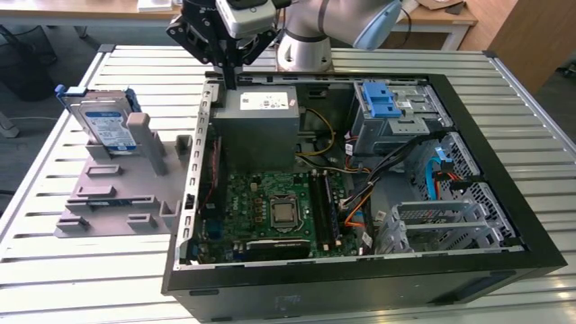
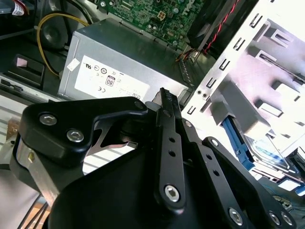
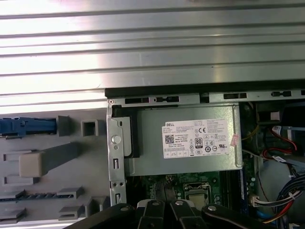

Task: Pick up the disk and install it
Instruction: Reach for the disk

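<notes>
Nothing is done yet as I judge it: the disk (image 1: 104, 125) stands upright in the grey fixture (image 1: 117, 192) beside the computer case (image 1: 360, 268), on the exterior view's left, while my gripper (image 1: 231, 81) hangs over the case's power supply (image 1: 256, 131), fingers (image 1: 228, 67) pinched together, empty.

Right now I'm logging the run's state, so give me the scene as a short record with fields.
disk: upright in the grey holder, at the exterior view's left of the case
gripper: above the power supply, jaws shut, holding nothing
case: open, on the slatted table
progress: disk not yet picked up
</notes>
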Available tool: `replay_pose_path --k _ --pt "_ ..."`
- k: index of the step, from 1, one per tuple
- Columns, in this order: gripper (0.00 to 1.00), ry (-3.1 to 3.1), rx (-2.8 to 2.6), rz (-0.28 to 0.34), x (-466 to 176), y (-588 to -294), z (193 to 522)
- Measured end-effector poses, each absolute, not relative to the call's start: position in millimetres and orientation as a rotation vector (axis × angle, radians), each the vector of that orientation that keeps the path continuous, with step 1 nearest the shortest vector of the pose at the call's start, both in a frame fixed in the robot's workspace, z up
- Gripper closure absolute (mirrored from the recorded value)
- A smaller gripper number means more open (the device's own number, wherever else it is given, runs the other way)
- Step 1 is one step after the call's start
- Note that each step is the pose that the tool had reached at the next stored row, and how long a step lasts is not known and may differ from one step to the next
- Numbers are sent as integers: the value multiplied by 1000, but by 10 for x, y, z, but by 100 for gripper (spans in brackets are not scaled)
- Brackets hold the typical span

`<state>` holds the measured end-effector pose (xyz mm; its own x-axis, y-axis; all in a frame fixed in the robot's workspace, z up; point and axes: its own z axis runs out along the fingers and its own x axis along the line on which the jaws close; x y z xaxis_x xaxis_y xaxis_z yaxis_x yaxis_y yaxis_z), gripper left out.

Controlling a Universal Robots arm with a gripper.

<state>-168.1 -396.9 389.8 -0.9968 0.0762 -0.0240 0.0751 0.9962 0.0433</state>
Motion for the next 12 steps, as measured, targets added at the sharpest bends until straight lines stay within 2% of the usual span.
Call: replay_pose_path --k 12 --pt "89 3113 118 62 -1684 -3962 3898"
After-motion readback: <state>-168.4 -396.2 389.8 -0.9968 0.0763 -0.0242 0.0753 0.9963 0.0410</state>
